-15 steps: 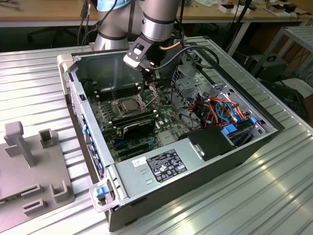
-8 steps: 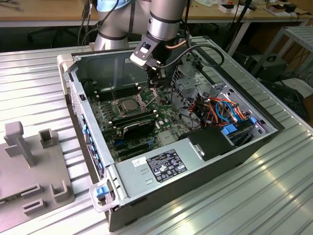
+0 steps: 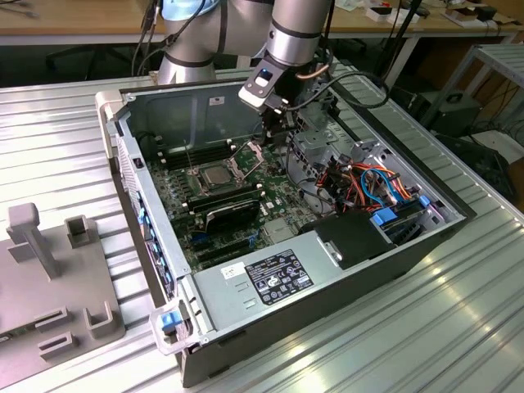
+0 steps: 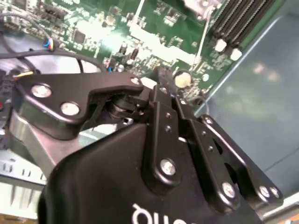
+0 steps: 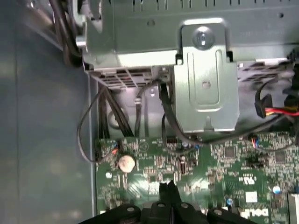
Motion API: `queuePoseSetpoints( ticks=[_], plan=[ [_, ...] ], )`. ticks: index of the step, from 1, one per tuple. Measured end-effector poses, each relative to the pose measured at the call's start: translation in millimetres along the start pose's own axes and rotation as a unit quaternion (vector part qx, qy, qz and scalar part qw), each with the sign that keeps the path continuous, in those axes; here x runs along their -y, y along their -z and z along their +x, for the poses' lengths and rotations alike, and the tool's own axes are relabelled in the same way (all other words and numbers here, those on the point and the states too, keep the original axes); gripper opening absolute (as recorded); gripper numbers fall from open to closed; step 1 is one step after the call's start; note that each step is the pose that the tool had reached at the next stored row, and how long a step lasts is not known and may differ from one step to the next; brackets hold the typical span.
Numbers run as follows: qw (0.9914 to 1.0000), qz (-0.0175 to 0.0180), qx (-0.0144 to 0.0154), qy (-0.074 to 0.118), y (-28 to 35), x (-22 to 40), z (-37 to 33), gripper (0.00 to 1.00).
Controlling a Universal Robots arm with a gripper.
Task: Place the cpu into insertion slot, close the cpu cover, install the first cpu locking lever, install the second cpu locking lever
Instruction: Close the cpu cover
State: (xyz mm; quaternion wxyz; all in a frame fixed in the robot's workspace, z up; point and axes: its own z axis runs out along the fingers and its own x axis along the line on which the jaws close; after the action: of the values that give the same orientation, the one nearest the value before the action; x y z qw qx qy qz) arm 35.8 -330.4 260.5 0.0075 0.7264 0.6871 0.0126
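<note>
Ribbed metal tabletop [image 3: 65, 115] carries an open computer case [image 3: 180, 98]. Near the exterior view's centre, the cpu [image 3: 215, 174] lies in the insertion slot [image 3: 237, 173]. Toward the exterior view's right of it, the gripper [image 3: 276, 139] hangs over the green board [image 3: 176, 201], fingers [image 5: 164, 191] pressed together, gripping nothing.

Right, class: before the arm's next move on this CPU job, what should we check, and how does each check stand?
1. cpu lying in the insertion slot: ok.
2. cpu cover closed: not ok, it stands raised beside the slot.
3. locking lever latched: not ok, it points upward.
4. Second lever latched: cannot tell.
5. tool empty: ok, its fingers are shut with nothing between them in both wrist views.
6. cables away from the slot: ok, they lie toward the exterior view's right.
</note>
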Motion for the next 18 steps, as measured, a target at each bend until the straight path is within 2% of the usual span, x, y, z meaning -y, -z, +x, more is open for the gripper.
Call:
queuePoseSetpoints(
  ticks=[4, 5, 14, 18],
  plan=[
    [1.00000, 0.0003, 0.0000, 0.000, -11.6, -0.2, 0.2, 0.11],
    [1.00000, 0.0003, -0.0003, 0.000, -12.6, 1.2, 0.1, 0.11],
    [1.00000, 0.0003, -0.0006, 0.000, -13.2, 13.8, -0.3, 0.11],
    [1.00000, 0.0003, -0.0006, 0.000, -13.2, 14.9, -0.3, 0.11]
  ],
)
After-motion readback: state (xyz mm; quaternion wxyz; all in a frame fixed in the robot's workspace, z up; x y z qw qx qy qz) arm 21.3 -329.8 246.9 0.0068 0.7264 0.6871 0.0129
